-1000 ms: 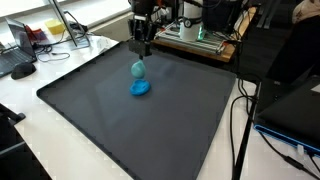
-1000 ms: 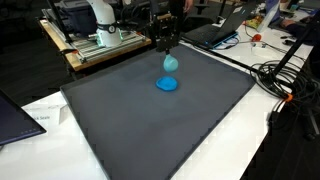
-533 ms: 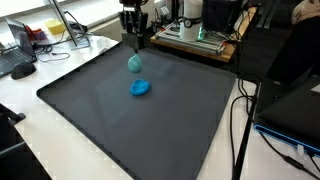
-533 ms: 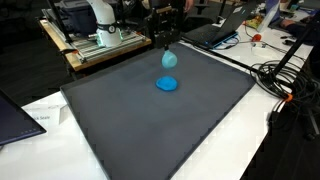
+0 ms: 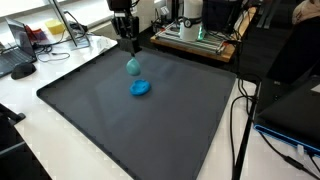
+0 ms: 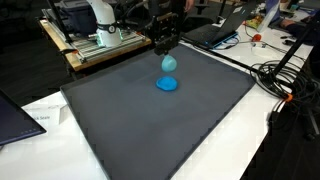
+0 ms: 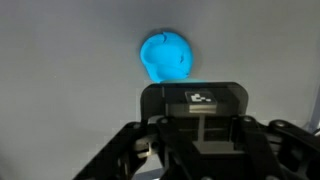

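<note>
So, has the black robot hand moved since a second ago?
Yes. In an exterior view the black hand shifted left, away from the flat blue lump on the dark mat.

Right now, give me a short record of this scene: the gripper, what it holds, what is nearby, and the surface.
gripper: Robotiq gripper, shut on a black block
held: black block with a teal object, rounded, hanging under the fingertips, above the mat
nearby: blue piece, low and flat, lying on the mat, apart from the teal object
surface: dark grey mat on a white table
</note>
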{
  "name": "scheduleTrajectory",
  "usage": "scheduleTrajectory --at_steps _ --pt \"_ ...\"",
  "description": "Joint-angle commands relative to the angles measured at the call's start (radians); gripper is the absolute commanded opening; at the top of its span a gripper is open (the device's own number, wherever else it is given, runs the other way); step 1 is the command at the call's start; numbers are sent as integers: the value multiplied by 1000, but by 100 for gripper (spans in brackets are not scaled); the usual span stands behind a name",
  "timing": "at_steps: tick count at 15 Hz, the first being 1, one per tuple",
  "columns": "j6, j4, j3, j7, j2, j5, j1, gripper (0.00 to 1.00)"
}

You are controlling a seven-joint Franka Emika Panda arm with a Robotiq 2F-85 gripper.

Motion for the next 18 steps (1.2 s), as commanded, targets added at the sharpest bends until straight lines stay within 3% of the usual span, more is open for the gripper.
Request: scheduleTrajectory --at_steps 1,9,18 --pt "-55 80 5 -102 78 81 -39 22" --pt "-116 181 14 -222 192 187 -127 22" --pt "-246 337 24 -250 319 247 -198 22"
